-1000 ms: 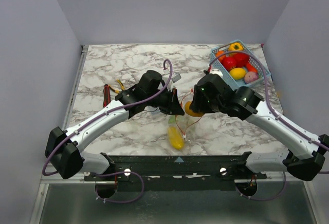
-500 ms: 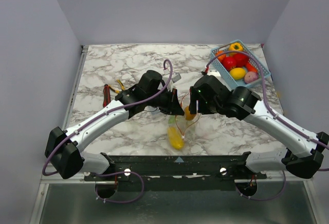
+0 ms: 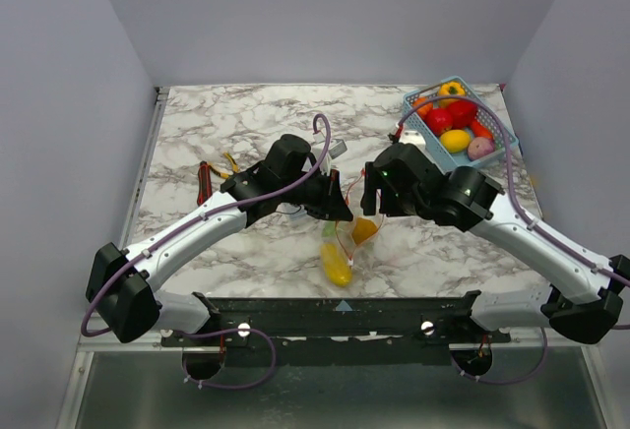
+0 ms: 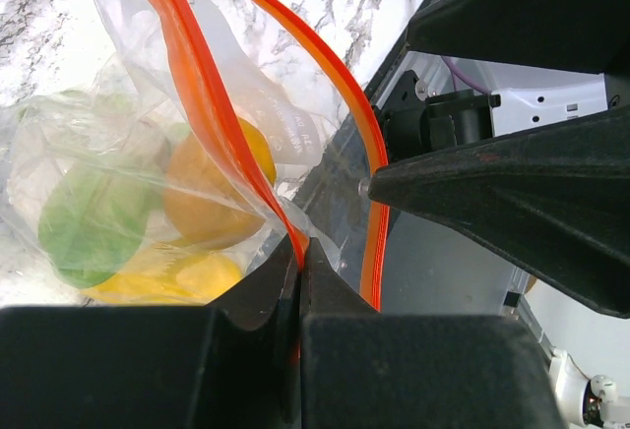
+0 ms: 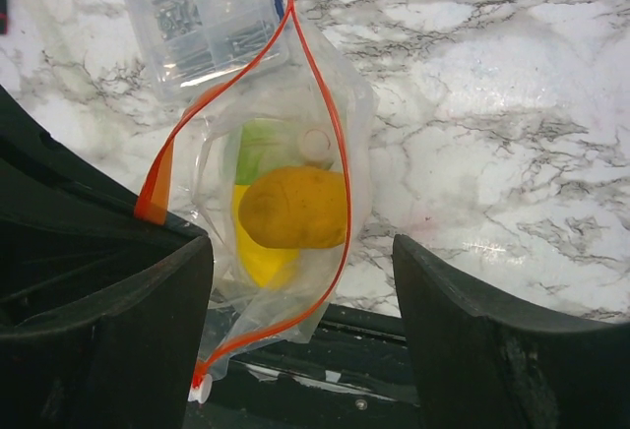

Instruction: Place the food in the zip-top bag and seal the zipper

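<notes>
My left tool (image 4: pixel 298 286) is clenched on the zipper (image 4: pixel 197 94), holding the zip-top bag (image 5: pixel 356 119) open; right tool (image 5: pixel 300 321) just released above it, and the orange food (image 5: pixel 293 207) has dropped inside. More can follow before sealing.

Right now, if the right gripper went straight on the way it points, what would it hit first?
Probably the orange food inside the open zip-top bag; the right gripper points into its mouth, though depth is unclear.
</notes>
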`<state>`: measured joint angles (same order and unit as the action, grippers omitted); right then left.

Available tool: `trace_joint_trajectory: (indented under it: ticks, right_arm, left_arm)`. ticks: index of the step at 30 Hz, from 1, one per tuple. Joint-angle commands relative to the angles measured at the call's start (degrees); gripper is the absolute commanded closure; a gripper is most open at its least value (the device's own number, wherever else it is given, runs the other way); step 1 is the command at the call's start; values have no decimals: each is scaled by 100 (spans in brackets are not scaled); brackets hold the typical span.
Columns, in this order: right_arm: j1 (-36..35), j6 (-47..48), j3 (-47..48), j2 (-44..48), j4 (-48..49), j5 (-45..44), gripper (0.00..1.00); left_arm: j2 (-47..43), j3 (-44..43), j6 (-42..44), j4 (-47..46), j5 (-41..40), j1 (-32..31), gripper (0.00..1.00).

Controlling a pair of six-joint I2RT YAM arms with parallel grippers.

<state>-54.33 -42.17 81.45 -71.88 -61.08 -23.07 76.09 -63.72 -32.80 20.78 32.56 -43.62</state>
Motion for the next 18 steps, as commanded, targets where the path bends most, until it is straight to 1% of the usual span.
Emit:
trace_joint_trajectory:
  ticks: [1,6,11,13,15,18]
  right_arm:
    - [-34,-60,69,143,138,-328,25]
    - [-34,-103,96,362,233,-693,25]
    - [-40,28,363,445,282,-1505,25]
    - [34,230,434,383,395,-1711,24]
    - [379,516,567,210,416,-1679,23]
    - [1198,955,659,29,551,-1258,23]
  left_arm:
    - [-1,-85,21,8,114,18,100]
    - [54,-69,-7,-19,148,20,100]
    - [64,-68,1,-12,128,20,100]
    - [72,-76,18,0,83,20,100]
    - [81,-87,28,22,77,20,100]
    - [81,-80,28,19,94,20,100]
